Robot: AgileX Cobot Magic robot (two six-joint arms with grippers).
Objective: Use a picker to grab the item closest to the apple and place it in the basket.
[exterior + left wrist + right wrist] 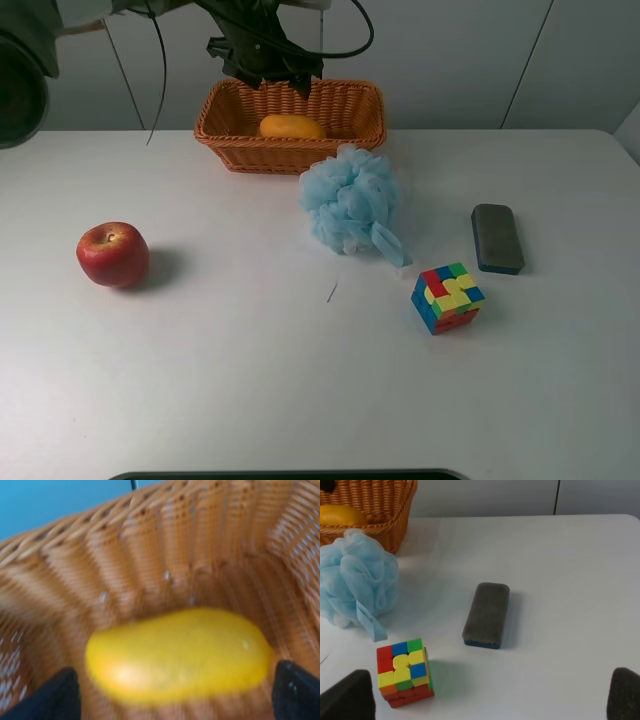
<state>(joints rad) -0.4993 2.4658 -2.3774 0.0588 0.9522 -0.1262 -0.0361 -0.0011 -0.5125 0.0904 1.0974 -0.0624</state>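
A red apple (112, 254) sits on the white table at the left. A yellow mango-like fruit (291, 127) lies in the orange wicker basket (290, 158) at the back. My left gripper (268, 68) hangs over the basket, open. In the left wrist view its fingertips (55, 695) stand either side of the fruit (180, 652), above the basket (150, 555). My right gripper (490, 700) is open and empty above the table's right side; it is out of the exterior high view.
A light blue bath sponge (350, 205) lies just in front of the basket. A coloured puzzle cube (446, 297) and a dark grey eraser block (497, 238) lie at the right. They also show in the right wrist view: sponge (357, 582), cube (404, 672), block (486, 614).
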